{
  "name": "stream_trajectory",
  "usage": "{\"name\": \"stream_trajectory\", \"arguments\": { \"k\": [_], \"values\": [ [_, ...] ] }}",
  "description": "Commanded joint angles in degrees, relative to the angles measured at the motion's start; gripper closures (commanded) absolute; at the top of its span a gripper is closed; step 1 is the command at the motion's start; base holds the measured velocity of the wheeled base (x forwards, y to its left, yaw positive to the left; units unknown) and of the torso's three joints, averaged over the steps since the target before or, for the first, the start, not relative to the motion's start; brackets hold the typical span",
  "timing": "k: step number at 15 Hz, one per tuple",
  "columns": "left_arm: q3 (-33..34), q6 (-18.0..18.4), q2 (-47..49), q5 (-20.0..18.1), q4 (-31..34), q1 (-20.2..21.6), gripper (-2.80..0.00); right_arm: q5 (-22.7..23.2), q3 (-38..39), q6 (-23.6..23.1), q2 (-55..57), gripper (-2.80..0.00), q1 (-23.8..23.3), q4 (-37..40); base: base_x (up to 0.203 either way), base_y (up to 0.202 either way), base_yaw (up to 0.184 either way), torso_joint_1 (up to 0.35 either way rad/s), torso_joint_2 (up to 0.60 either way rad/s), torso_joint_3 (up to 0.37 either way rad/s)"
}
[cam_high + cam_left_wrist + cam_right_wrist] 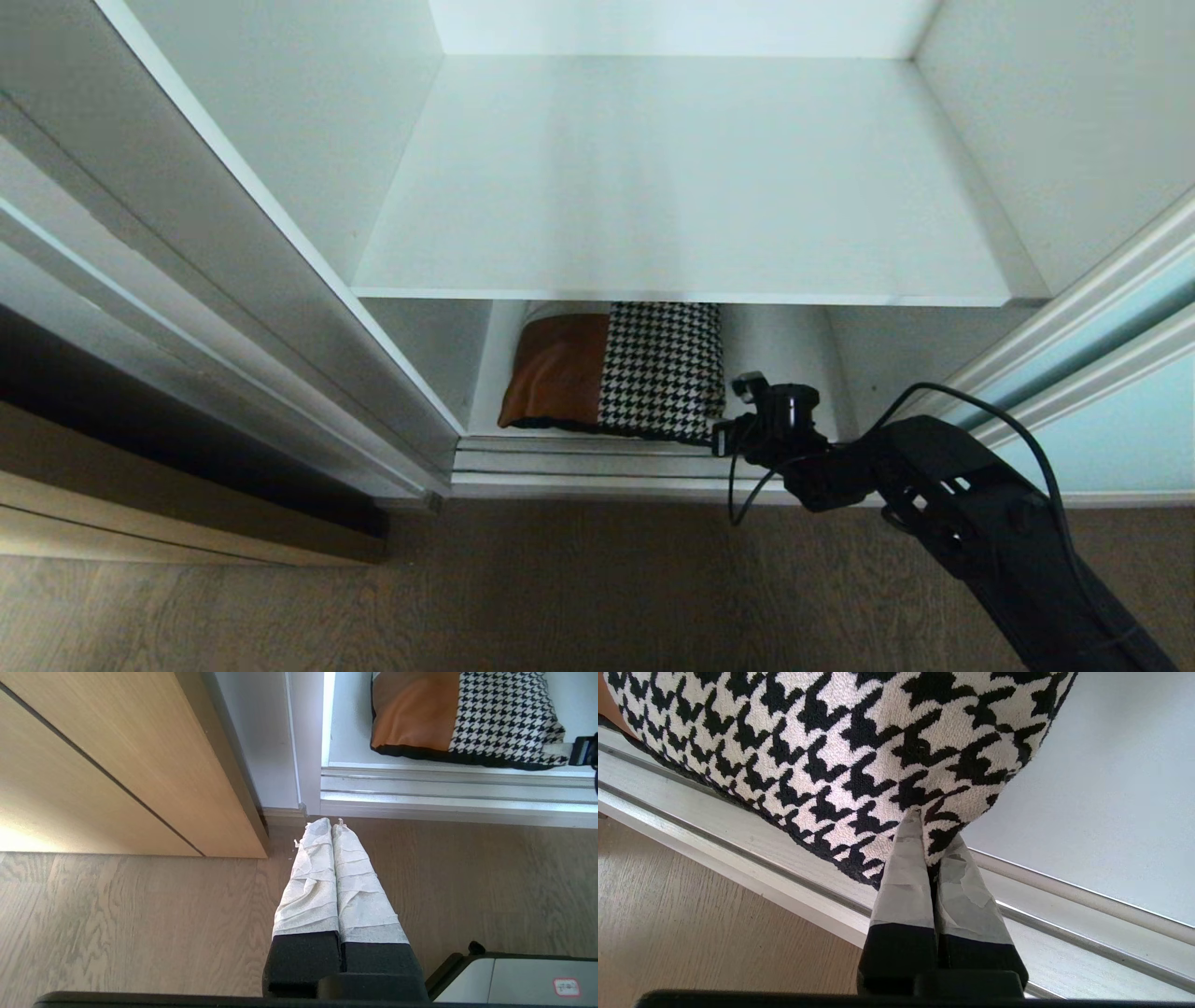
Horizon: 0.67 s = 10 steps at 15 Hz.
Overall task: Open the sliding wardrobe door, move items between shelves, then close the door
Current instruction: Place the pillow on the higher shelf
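Houndstooth-and-leather cushion [616,369], lower centre, likely soft, light; right gripper [930,840] clenched on its corner seam, left gripper [331,828] closed, empty.

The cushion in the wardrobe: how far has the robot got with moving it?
Done: the sliding door stands pushed aside, the wardrobe open. In hand: the right gripper has shut on the houndstooth corner of the cushion, which lies on the bottom shelf. Left: lifting it to the bare upper shelf and closing the door. The left gripper hangs shut over the floor.
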Motion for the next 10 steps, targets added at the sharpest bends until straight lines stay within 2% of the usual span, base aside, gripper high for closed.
{"name": "stream_trajectory", "arguments": {
  "k": [1, 4, 10],
  "values": [
    [0.09, -0.02, 0.09, 0.00, 0.02, 0.06, 0.00, 0.00, 0.05, 0.04, 0.06, 0.00, 0.02, -0.26, 0.000, 0.000, 0.000, 0.000, 0.00, 0.000],
    [0.09, -0.02, 0.09, 0.00, 0.02, 0.06, 0.00, -0.44, 1.73, 0.52, -1.49, 0.00, -0.63, -0.62, 0.000, 0.000, 0.000, 0.000, 0.00, 0.000],
    [0.09, -0.02, 0.09, 0.00, 0.02, 0.06, 0.00, -0.11, 18.88, 1.27, -12.76, 0.00, -2.89, -1.98, 0.000, 0.000, 0.000, 0.000, 0.00, 0.000]
  ]
}}
